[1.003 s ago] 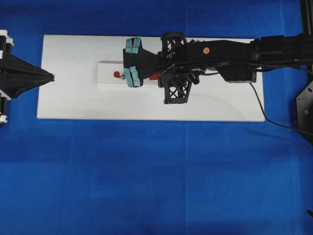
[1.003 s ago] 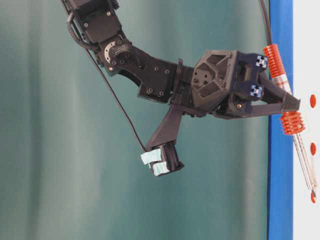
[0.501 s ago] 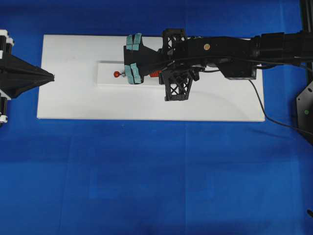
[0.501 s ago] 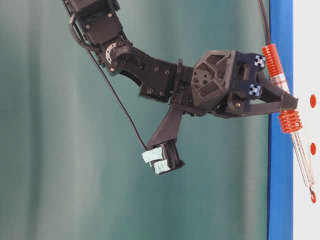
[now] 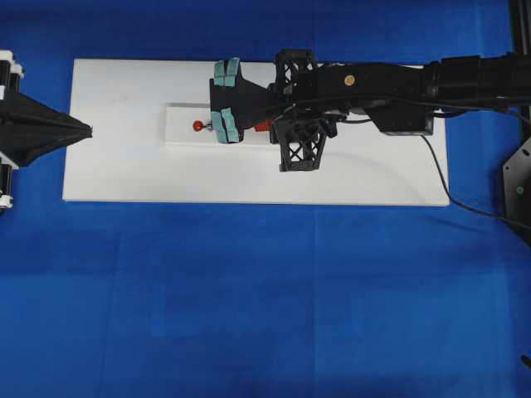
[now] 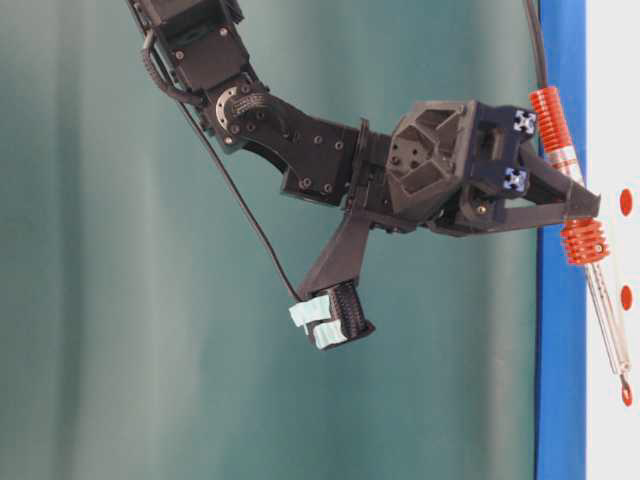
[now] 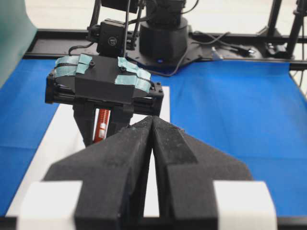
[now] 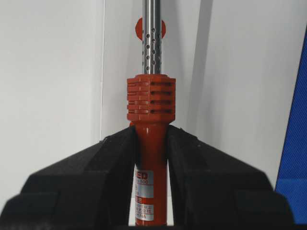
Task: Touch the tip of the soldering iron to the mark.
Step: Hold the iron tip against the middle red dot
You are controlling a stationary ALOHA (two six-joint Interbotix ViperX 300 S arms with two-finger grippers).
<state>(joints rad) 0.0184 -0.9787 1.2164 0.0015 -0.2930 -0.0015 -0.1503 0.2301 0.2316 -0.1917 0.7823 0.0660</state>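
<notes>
The right tool (image 8: 150,143) grips the soldering iron (image 8: 150,120) by its red-orange handle, tilting the tip (image 6: 626,385) down onto a red mark (image 5: 198,126) on the white board (image 5: 116,166), while the left tool (image 7: 152,143), fingers pressed together, rests well apart at the board's end.

A white label on the soldering iron (image 8: 149,158) handle, between the gripper's jaws, shows "500"; smaller lines are unreadable.
</notes>
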